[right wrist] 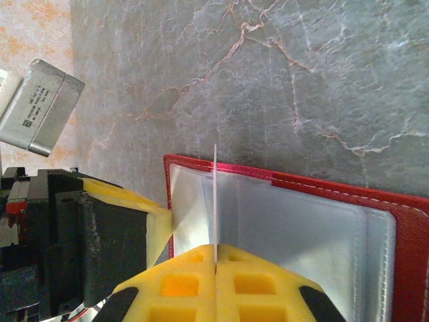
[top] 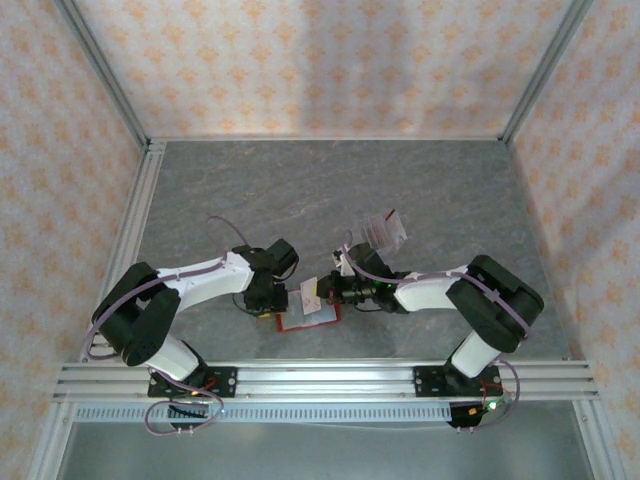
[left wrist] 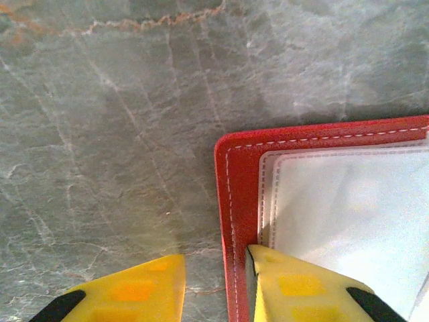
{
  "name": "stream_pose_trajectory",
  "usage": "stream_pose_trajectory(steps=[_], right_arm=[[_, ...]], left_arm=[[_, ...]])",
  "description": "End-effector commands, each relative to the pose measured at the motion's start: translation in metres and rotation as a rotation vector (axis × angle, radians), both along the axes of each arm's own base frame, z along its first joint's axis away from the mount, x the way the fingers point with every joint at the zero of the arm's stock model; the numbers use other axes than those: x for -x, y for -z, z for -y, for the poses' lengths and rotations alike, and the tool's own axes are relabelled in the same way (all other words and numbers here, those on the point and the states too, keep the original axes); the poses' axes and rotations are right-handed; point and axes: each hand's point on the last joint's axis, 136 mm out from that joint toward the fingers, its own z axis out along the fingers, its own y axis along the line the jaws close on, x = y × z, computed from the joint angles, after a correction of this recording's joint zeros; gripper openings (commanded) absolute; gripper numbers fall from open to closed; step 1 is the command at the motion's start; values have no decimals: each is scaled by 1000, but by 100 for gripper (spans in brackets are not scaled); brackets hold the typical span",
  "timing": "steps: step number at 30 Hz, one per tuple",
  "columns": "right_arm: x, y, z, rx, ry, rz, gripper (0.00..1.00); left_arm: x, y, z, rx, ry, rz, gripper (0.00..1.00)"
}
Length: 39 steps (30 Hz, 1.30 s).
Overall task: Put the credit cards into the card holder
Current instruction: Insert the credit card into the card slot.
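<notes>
- The step in hand is judged to be the insertion. A thin, pale plastic credit card (right wrist: 215,194) is gripped at one edge by the right jaws, which are closed tight on it.
- The card is seen edge-on over the pale inner sleeve of the flat red folding card holder (right wrist: 402,221). The holder is laid open on the bench between the two arms. Whether the card touches the sleeve cannot be told.
- The left jaws are partly open and nothing is held. One yellow finger (left wrist: 301,288) is set on the corner of the holder, and the other is set on the bare bench beside it.
- For the next move, the card's free edge must be brought to the sleeve mouth and slid in flat, while the holder is pinned.
- The bench (left wrist: 100,134) is a grey-green, stone-patterned surface. It is framed by aluminium rails (top: 330,380) and by walls (top: 300,60) with a pale orange floral pattern.
- A clear plastic rack (top: 385,230) is seen behind the right arm.
</notes>
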Motion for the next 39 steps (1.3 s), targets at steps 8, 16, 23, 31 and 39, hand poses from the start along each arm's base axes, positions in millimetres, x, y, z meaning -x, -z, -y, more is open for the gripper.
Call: stream_pose_trajectory(steps=[8, 16, 23, 31, 39], right_arm=[[-16, -12, -14, -49, 10, 59, 0], [-18, -13, -18, -75, 11, 54, 0], [-9, -4, -19, -82, -3, 26, 0], [6, 9, -9, -66, -20, -9, 0], [21, 21, 0, -39, -50, -43, 0]], left_arm=[[12, 9, -13, -58, 16, -19, 30], [13, 10, -14, -60, 11, -21, 29], [11, 11, -12, -57, 8, -21, 29], [11, 11, -12, -56, 8, -20, 29], [10, 13, -11, -55, 5, -23, 29]])
